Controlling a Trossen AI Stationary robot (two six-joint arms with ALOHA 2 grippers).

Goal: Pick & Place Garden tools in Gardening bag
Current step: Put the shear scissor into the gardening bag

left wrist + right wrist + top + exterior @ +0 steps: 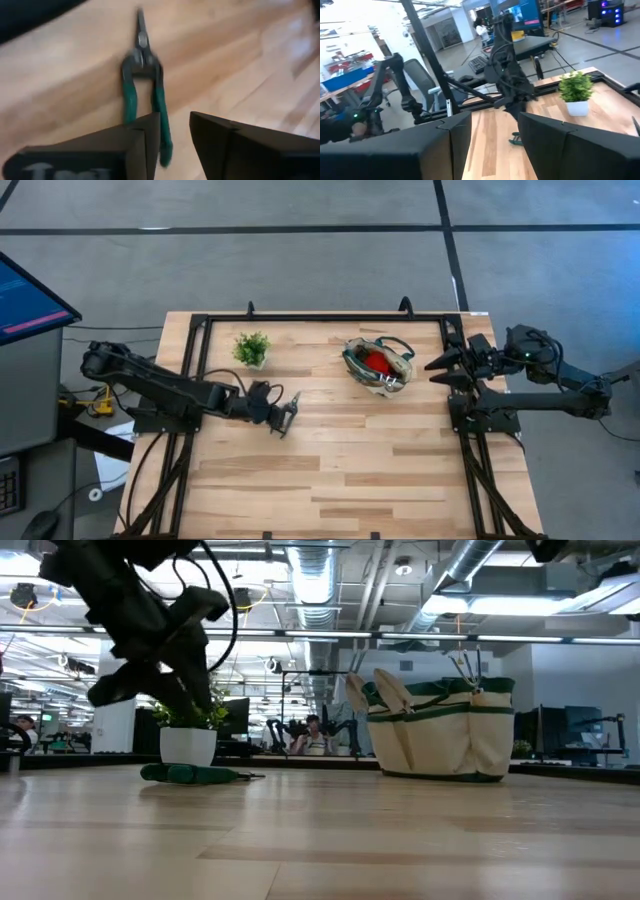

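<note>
Just left of the table's centre, the left gripper [292,412] hangs above the light wooden tabletop [330,470], its two dark fingers [145,145] parted with a clear gap between them and nothing clamped in that gap. Directly under and ahead of them lie the green-handled pruning shears with dark metal blades [145,85], flat on the wood, blades pointing away from the gripper. One green handle runs beside the inner edge of a finger; whether they touch cannot be told. In the low view the shears [190,775] rest on the table in front of the white pot, with the left arm poised above them and apart from them.

Farther right and toward the far edge stands the cream fabric gardening bag with dark green trim and handles [378,365], upright and open at the top. From above, a red piece [376,361] shows inside it, and in the low view thin tool ends [463,666] poke up past its rim.

A small green potted plant in a white pot [252,348] sits near the far edge, left of the bag and well apart from it.

At the table's right edge the right gripper [436,367] waits, level with the bag and near it, its fingers [445,145] spread and holding nothing.
</note>
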